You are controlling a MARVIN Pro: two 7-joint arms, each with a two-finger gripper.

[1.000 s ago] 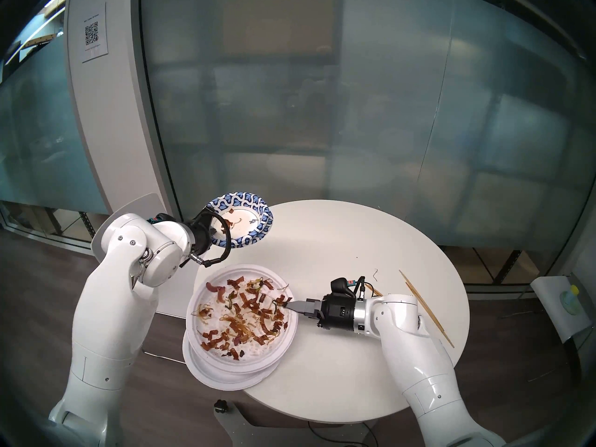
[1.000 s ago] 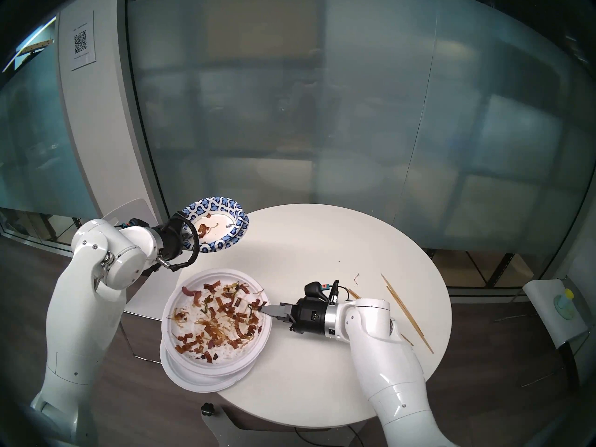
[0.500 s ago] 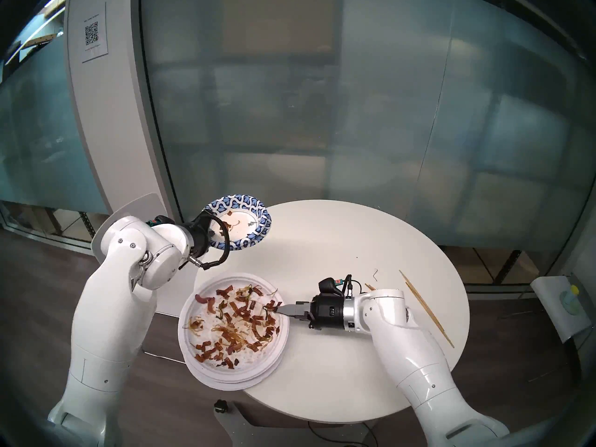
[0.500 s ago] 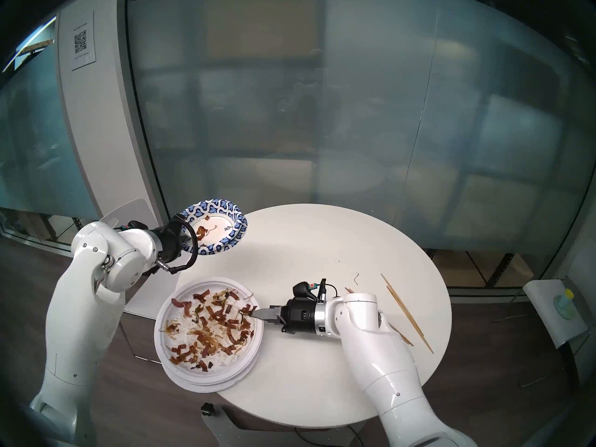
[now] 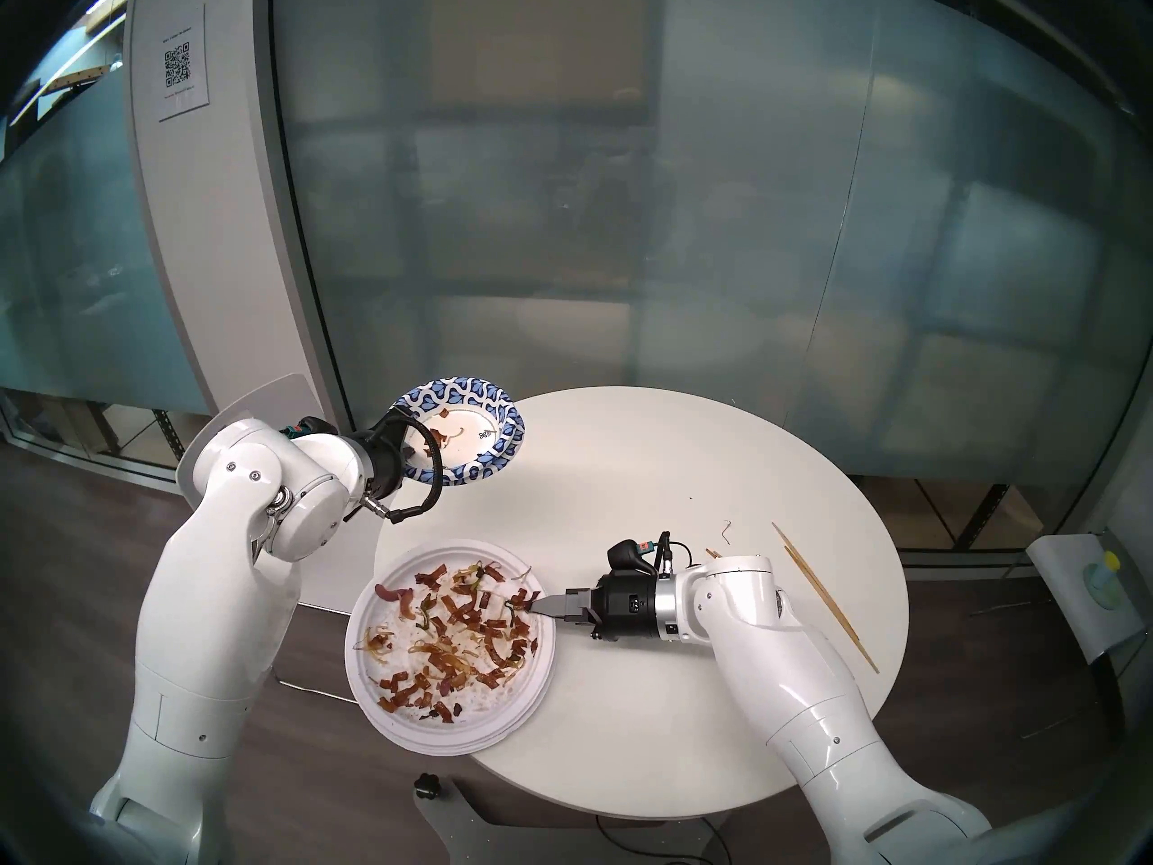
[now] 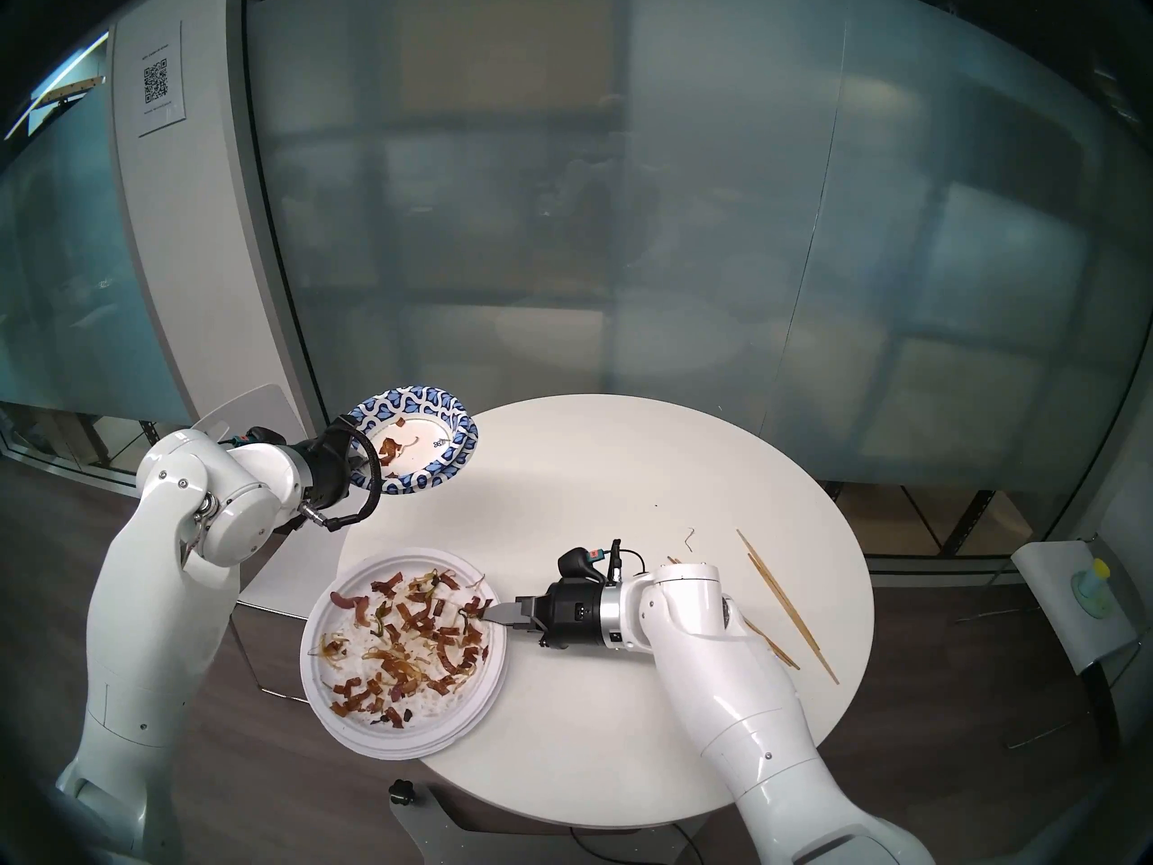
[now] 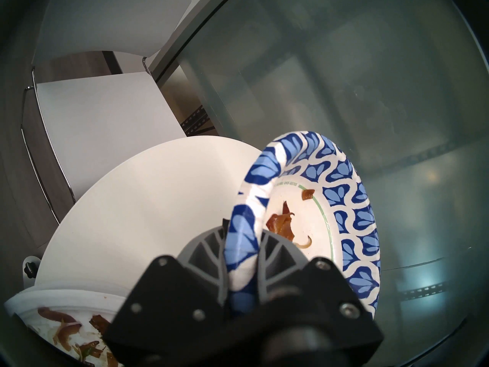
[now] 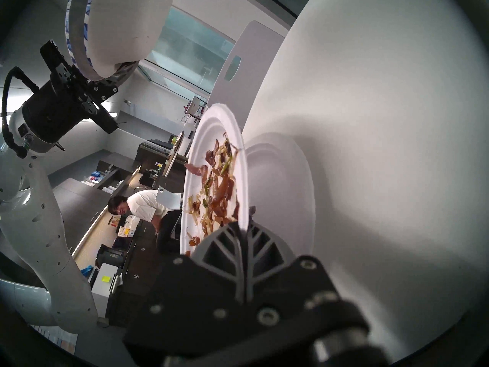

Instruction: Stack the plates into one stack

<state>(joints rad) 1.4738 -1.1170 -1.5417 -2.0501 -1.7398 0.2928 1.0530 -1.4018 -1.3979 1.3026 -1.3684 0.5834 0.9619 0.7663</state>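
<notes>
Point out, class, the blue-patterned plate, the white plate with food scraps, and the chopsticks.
blue-patterned plate (image 5: pixel 480 402): left head view, on its patterned far rim.
white plate with food scraps (image 5: pixel 362 670): left head view, on its bare left rim.
chopsticks (image 5: pixel 830 601): left head view, midway along the sticks.

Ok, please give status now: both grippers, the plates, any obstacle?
Left gripper shut on blue-patterned plate, held above table. Right gripper shut on top white plate rim. Chopsticks lie aside, nothing blocking.

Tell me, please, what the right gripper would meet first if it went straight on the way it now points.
The right gripper, shut on the rim of the top white plate, points across that plate. It would probably plough first into the brown food scraps just beyond its tips, though its height is unclear.
</notes>
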